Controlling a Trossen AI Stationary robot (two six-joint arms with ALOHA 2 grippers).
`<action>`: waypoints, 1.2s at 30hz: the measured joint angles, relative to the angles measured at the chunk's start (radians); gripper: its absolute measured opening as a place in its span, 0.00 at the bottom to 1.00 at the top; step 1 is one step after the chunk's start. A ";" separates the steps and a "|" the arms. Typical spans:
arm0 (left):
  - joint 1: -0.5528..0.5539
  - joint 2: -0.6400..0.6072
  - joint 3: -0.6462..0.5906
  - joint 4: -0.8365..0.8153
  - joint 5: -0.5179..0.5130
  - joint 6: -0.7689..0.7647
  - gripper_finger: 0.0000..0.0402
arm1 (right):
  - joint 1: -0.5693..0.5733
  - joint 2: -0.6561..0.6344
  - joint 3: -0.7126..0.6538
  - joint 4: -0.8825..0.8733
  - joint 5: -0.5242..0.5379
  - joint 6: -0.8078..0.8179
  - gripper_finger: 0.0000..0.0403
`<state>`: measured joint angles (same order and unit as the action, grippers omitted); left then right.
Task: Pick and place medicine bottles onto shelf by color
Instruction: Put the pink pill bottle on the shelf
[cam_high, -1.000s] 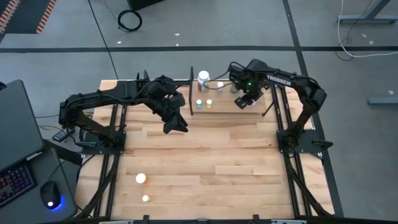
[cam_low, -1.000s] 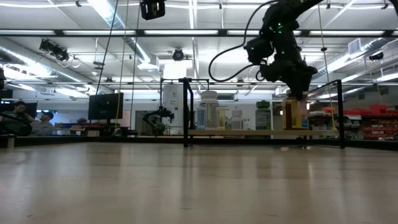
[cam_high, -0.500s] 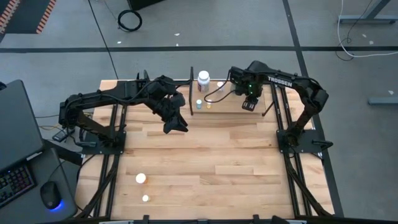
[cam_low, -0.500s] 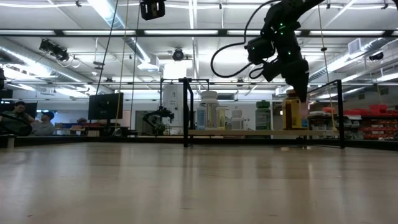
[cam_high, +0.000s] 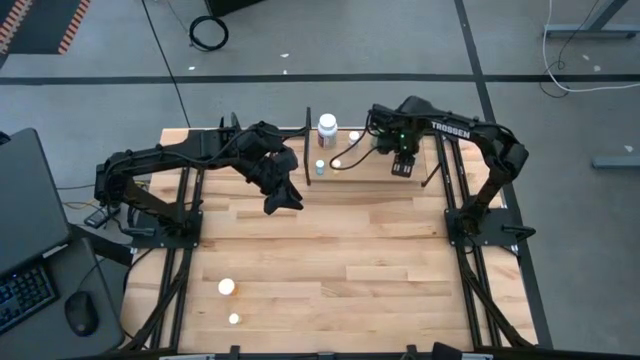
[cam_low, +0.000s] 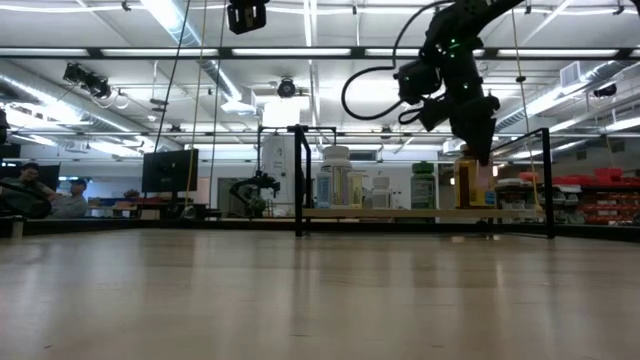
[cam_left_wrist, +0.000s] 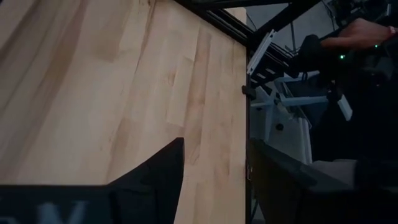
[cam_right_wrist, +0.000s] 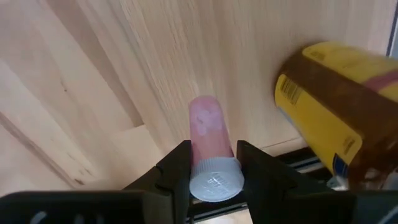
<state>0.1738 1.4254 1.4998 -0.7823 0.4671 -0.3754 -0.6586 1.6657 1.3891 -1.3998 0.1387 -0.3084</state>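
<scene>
The shelf (cam_high: 365, 172), a light plank between black posts, stands at the table's far side. On it stand a large white bottle (cam_high: 327, 125), a green bottle (cam_low: 423, 187), a yellow dark-capped bottle (cam_right_wrist: 333, 106) and a few tiny ones (cam_high: 320, 167). My right gripper (cam_right_wrist: 213, 165) hangs over the shelf's right part, beside the yellow bottle, shut on a small pink bottle (cam_right_wrist: 205, 127) with a pale cap. My left gripper (cam_high: 283, 198) hovers above the table left of the shelf, open, nothing between its fingers (cam_left_wrist: 155, 174). My right gripper pinches the small pink bottle between its two fingers at the cap end (cam_right_wrist: 214, 179). The fingers come from above, pointing down. The bottle stands upright below them, cap up, over the shelf plank; whether its base touches the plank, I cannot tell.
Two small white bottles (cam_high: 227, 287) (cam_high: 234, 319) stand on the table near its front left. The shelf's black posts (cam_low: 300, 180) rise at its ends. Bare tabletop (cam_high: 380, 260) lies between the shelf and the near edge.
My right gripper has rolled about its downward-pointing axis over the shelf's right part, staying shut on the small bottle beside the yellow one.
</scene>
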 joint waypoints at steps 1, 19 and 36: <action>0.000 0.000 0.000 0.000 0.000 0.002 0.45 | -0.002 0.000 0.000 -0.008 0.000 0.010 0.32; 0.002 0.000 0.000 0.000 -0.004 0.028 0.44 | -0.013 -0.067 -0.069 0.019 -0.031 0.074 0.32; 0.008 0.000 0.000 0.002 -0.003 0.020 0.44 | -0.056 -0.129 -0.205 0.097 -0.008 0.085 0.32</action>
<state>0.1822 1.4250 1.4997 -0.7803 0.4637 -0.3553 -0.7151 1.5368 1.1839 -1.3029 0.1304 -0.2239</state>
